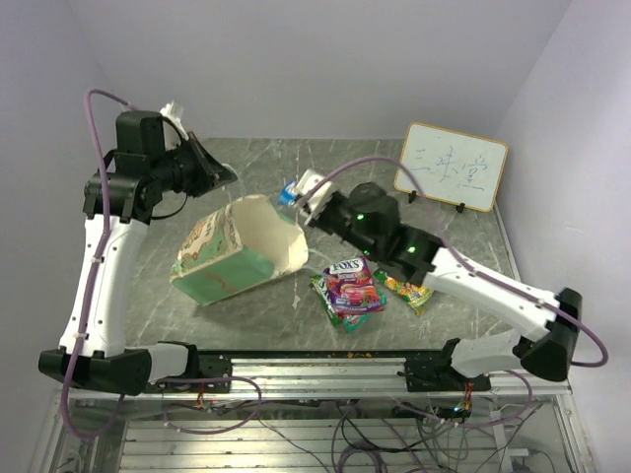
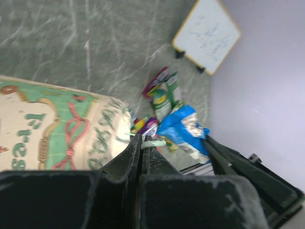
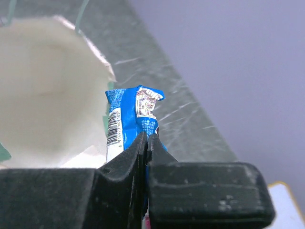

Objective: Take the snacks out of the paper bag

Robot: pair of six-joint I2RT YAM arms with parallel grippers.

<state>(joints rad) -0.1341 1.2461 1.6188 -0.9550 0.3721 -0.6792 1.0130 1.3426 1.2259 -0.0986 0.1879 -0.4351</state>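
Observation:
The mint-green paper bag (image 1: 232, 254) lies on its side with its cream mouth open toward the right. My left gripper (image 1: 222, 175) is above its upper rim. In the left wrist view the left gripper (image 2: 142, 140) is shut on a thin pale-green strip of the bag (image 2: 57, 129). My right gripper (image 1: 296, 202) is at the bag's mouth, shut on a blue snack packet (image 1: 288, 194). The right wrist view shows that packet (image 3: 131, 119) pinched in the right gripper (image 3: 147, 138), just outside the cream opening (image 3: 43, 90). The bag's depth is hidden.
A purple-pink packet (image 1: 352, 283), a green one (image 1: 328, 294) and a green-yellow one (image 1: 406, 291) lie on the grey marble table (image 1: 444, 236), right of the bag. A white framed whiteboard (image 1: 452, 166) stands at the back right. Walls close the back and sides.

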